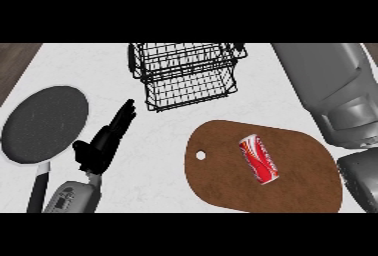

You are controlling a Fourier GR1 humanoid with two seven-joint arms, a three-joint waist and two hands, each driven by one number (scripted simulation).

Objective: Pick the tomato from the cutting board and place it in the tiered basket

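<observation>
Lying on the board is a red can, no tomato; the pick looks unstarted. The left hand rests beside it, fingers straight and empty; the right hand is unseen. Next likely calls for a grasp there, then the basket.

No readable txt; white script on red can can't be made out.

Open desk lane between left hand and cutting board, straight up to tiered basket. Frying pan blocks far left. Soda can lies mid-board. Right forearm fills space right of basket and overlaps board's right edge.
</observation>
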